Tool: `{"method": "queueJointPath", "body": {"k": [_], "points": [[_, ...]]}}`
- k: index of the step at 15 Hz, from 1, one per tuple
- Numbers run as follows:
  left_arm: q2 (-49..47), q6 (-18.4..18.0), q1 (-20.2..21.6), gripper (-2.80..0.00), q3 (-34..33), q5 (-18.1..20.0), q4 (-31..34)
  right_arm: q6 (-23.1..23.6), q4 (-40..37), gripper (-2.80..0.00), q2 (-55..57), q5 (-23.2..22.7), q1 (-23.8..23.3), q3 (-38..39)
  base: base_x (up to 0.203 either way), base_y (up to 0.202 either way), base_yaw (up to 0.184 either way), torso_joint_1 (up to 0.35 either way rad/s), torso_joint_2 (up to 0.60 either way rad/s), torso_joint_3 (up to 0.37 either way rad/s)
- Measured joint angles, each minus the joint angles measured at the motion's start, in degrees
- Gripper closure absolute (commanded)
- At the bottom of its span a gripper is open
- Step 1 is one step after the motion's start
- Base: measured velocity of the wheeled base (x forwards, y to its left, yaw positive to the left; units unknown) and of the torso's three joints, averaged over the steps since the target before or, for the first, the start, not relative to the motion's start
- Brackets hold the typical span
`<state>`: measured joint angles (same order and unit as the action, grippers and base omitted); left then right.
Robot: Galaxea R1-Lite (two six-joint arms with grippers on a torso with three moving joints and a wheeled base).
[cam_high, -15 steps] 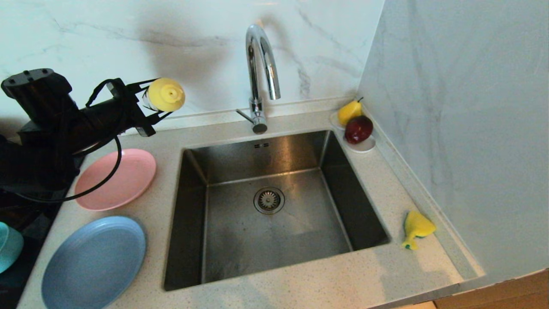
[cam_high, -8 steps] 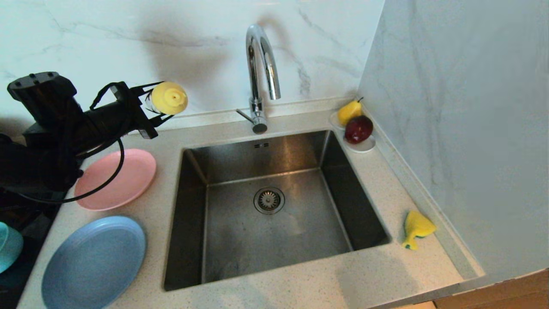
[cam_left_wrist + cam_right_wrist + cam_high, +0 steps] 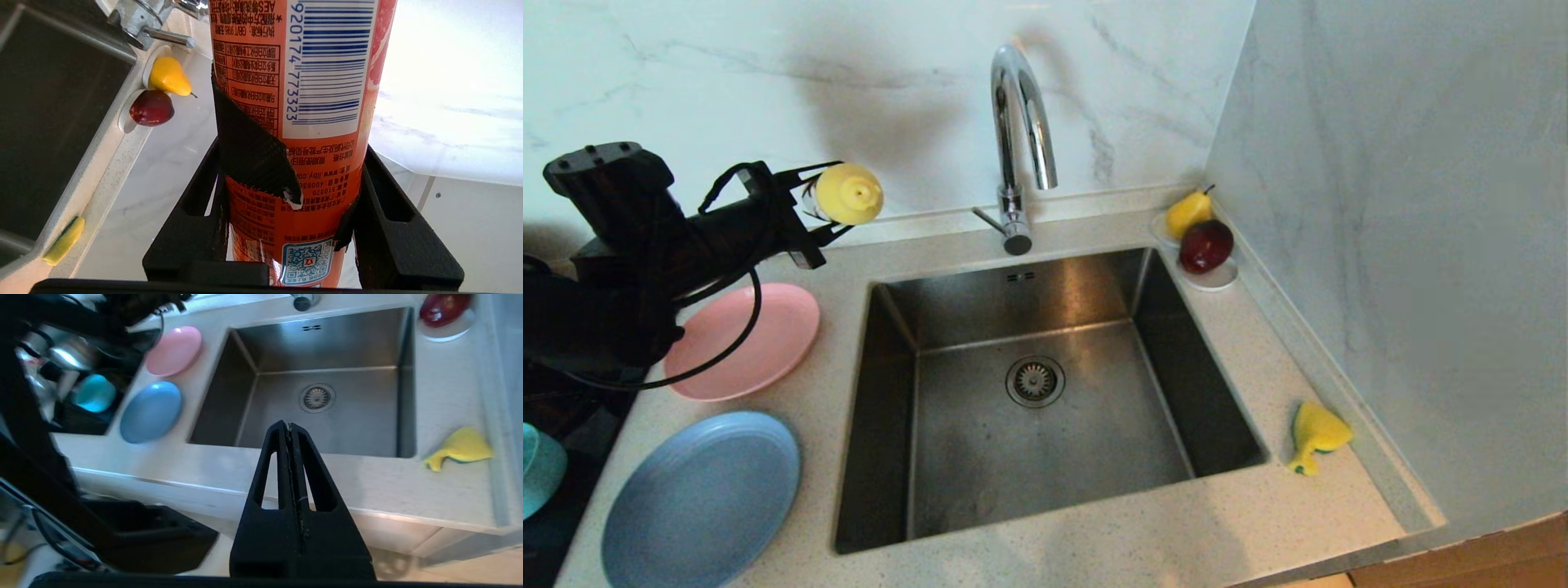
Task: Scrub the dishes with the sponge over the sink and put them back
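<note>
The left gripper (image 3: pixel 810 214) is up in the air at the back left of the counter, above the far edge of the pink plate (image 3: pixel 752 341); its two black fingers (image 3: pixel 196 220) are squeezed on an orange bottle (image 3: pixel 302 122) with a yellow cap (image 3: pixel 849 193); the bottle lies almost flat in the grip, with its cap pointing toward the front of the counter.

The right gripper (image 3: pixel 290 430) shows only in its own wrist view; it hangs in the air in front of the counter's near edge, well away from the sponge; its two fingers are pressed tight together with nothing between them.

The sink (image 3: pixel 898 392) sits in the middle of the counter (image 3: pixel 1258 343); it has a round drain (image 3: pixel 1035 380) in the bottom; the tap stands behind it.

The pink plate lies flat on the counter, left of the sink; the blue plate (image 3: pixel 703 498) lies just in front of it, closer to the robot; the two plates sit near each other; I cannot tell if they touch. The teal bowl (image 3: pixel 538 469) peeks in at the far left edge, on a dark spot lower than the counter.

The sponge (image 3: pixel 1315 433) lies crumpled on the counter to the right of the sink, near the wall; no gripper touches it.

A yellow pear (image 3: pixel 1188 212) and a dark red apple (image 3: pixel 1205 245) sit on a small white saucer (image 3: pixel 1217 279) at the back right corner of the sink.
</note>
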<state>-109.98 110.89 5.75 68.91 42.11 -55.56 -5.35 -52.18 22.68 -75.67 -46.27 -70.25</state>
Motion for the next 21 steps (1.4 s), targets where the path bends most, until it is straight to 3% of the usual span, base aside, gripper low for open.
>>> {"method": "queueJointPath", "body": {"k": [3, 6, 14, 21], "points": [[0.11, -0.23, -0.05, 0.0, -0.31, 0.01, 0.02, -2.03, -1.09, 0.0, 1.63, -1.11, 0.87, -1.89, 0.0, 0.0, 0.0, 0.0, 0.0, 0.0], [0.09, -0.37, -0.02, 0.0, -0.41, -0.02, -0.01, -7.27, -1.18, 0.0, 3.18, -2.0, 4.42, -6.11, 0.0, 0.0, 0.0, 0.0, 0.0, 0.0], [-0.02, -1.14, -0.05, 0.0, -0.86, 0.01, -0.01, -16.4, 1.05, 0.0, 6.51, -0.43, 10.97, -11.56, 0.0, 0.0, 0.0, 0.0, 0.0, 0.0], [-0.6, -8.81, 0.41, 0.0, -6.5, 1.22, 0.35, -18.23, 8.36, 0.0, 7.0, 1.76, 11.71, -4.44, 0.0, 0.0, 0.0, 0.0, 0.0, 0.0]]}}
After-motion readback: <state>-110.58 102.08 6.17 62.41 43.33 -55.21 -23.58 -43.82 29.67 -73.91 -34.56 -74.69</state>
